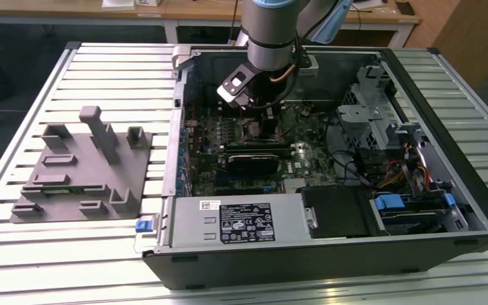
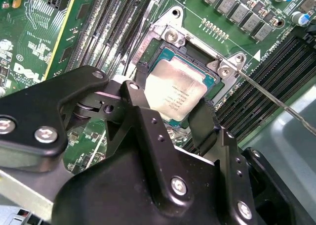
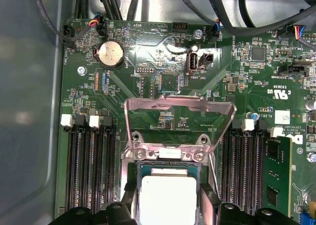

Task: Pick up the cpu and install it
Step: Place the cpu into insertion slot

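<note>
The small, flat, square cpu (image 2: 175,94) with its pale silver metal top sits at the black square socket (image 2: 195,49) on the green motherboard (image 3: 148,86). You cannot tell from these views whether it is fully seated or just above the socket. Your black two-fingered hand (image 2: 170,109) is not gripping it: the fingers (image 2: 140,104) are open beside two opposite edges of the cpu, one on each side, in both wrist views.

In the first wrist view, the silver metal load plate (image 3: 177,111) stands swung up on its hinge just behind the cpu (image 3: 167,198), leaving the socket uncovered. A thin metal lever rod (image 2: 276,96) runs out from a corner of the socket frame. Rows of black memory slots (image 3: 91,170) flank the socket on both sides, and a round silver coin battery (image 3: 110,54) lies farther off on the board.

In the exterior view, the grey-and-blue arm (image 1: 269,38) reaches down into the open black computer case (image 1: 447,210), which lies on its side on the slatted metal table (image 1: 23,254). A grey plastic fixture block (image 1: 83,159) rests on the table on the exterior view's left, well apart from the hand.
</note>
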Robot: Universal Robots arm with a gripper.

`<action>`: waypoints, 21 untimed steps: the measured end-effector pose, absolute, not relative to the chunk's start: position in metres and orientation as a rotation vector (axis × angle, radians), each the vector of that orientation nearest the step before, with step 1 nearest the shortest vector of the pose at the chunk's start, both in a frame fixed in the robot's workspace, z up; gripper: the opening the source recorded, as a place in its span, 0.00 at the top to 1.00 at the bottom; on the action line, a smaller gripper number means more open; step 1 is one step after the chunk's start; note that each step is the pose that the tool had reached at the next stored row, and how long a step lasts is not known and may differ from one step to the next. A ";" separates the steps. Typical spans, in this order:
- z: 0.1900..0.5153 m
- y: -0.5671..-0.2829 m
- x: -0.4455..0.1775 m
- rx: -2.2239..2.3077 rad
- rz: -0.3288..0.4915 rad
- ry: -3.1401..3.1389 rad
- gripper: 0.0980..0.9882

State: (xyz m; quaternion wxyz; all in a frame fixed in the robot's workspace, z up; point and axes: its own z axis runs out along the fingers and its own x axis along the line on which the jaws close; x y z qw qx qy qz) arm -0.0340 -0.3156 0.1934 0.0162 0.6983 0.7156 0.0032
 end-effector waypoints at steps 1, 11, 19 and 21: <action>0.194 -0.316 -0.034 2.171 0.010 2.225 0.42; 0.205 -0.315 -0.034 2.171 0.010 2.226 0.42; 0.207 -0.315 -0.034 2.171 0.010 2.226 0.57; 0.208 -0.315 -0.034 2.172 0.010 2.226 0.70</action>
